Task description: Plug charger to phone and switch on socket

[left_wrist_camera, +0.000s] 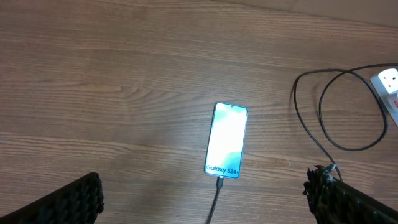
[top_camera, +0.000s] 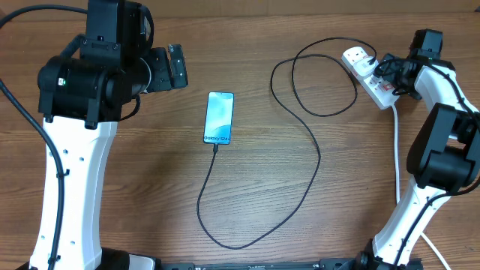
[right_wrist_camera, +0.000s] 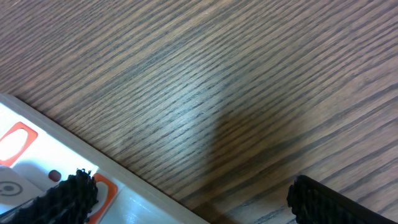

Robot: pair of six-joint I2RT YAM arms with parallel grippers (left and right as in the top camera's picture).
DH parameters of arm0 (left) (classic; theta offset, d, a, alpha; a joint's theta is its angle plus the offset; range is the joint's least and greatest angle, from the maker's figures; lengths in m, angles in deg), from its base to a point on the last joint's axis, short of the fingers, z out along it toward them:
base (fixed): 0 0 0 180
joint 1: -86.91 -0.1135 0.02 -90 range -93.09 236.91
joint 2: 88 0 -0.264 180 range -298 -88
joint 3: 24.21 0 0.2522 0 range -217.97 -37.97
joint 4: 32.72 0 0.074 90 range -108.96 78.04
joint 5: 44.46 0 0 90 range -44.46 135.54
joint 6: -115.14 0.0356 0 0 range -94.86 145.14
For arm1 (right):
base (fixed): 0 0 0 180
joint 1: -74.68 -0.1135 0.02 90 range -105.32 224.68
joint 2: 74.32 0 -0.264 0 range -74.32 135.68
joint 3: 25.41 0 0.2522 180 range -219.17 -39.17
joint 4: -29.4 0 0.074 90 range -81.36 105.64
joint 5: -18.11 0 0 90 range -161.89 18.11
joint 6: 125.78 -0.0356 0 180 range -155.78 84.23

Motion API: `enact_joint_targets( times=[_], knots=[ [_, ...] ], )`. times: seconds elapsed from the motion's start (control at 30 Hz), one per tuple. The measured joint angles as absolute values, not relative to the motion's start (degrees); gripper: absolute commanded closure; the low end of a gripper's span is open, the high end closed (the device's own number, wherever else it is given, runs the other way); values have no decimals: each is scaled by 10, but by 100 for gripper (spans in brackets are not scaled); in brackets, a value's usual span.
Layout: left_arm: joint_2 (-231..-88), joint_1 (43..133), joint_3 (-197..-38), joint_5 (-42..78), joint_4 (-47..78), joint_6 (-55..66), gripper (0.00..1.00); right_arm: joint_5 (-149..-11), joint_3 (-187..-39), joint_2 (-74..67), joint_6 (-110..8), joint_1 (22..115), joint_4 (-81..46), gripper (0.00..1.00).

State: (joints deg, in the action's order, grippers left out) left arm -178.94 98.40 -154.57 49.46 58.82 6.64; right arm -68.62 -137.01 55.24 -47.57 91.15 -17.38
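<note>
Ribbed black fingertips (right_wrist_camera: 68, 193) of the right claw (right_wrist_camera: 186, 193) fill the bottom of the right wrist view, spread wide and grasping nothing. Under one of them lies the socket (right_wrist_camera: 43, 171), its white body cutting diagonally across that corner of the view. An orange-red switch (right_wrist_camera: 13, 140) shows just beside the fingertip, and a second one is partly hidden behind it.

From overhead, the socket sits toward the far right corner of the counter (top_camera: 352, 195), its long axis slanting from the far edge toward the right edge. The plug (top_camera: 358, 57) of the charger (top_camera: 319, 150) sits at the socket's far end. The black cable loops toward the near edge and back up to the phone (top_camera: 219, 117). The phone lies near the counter's middle, long axis running far to near, lettered end toward the near edge. The connector appears seated in that end, though it is too small to be sure.

The left claw (top_camera: 177, 67) hangs released near the phone, on its far-left side, and does not touch it.

The switch looks like the step remaining, and the right arm is plainly the nearer. That move probably needs a slight shift along the strip's long axis, then a downward press with one fingertip. I cannot tell whether the switch is already on.
</note>
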Motion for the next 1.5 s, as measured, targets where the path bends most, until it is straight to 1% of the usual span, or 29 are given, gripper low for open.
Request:
enact_joint_targets(
  times=[1.5],
  knots=[
    [-1789,984,-1546,495,588,66,0,-718,-1378,552,-478,915,-208,0]
  ],
)
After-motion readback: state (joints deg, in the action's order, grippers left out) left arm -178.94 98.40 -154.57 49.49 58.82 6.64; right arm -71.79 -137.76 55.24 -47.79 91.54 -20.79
